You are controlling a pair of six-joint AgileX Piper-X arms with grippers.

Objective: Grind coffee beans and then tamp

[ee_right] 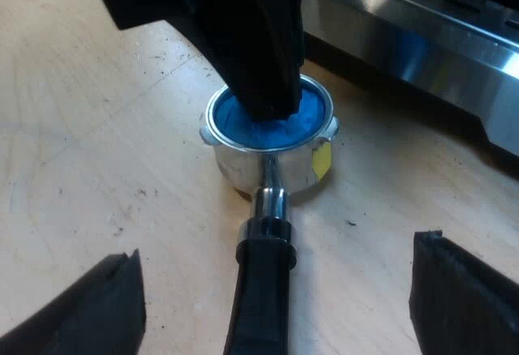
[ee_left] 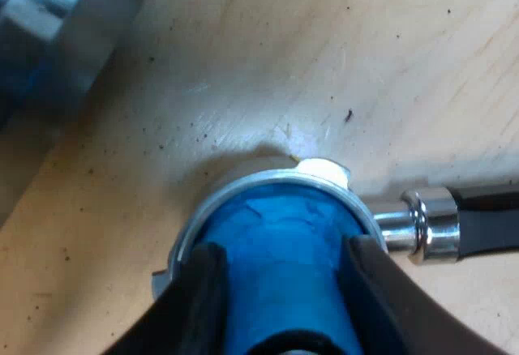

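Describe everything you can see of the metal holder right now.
The metal holder stands upright, loose on the wooden table near the espresso machine. Its round bowl is shiny metal, with small lugs at the rim and a yellow mark on its wall. A chrome collar joins it to the dark handle, which lies level. The blue tamper sits inside the bowl, held by my left gripper. The handle runs between my right gripper's open fingers, untouched.

The left claw (ee_left: 284, 282), clamped on the tamper (ee_left: 276, 233), blocks the holder (ee_right: 243, 164) from above. The espresso machine (ee_right: 422, 39) crowds one side. Open counter (ee_right: 97, 152) lies opposite and along the handle (ee_right: 261, 306), which lies between the fingers of the wide-spread right claw (ee_right: 280, 290).
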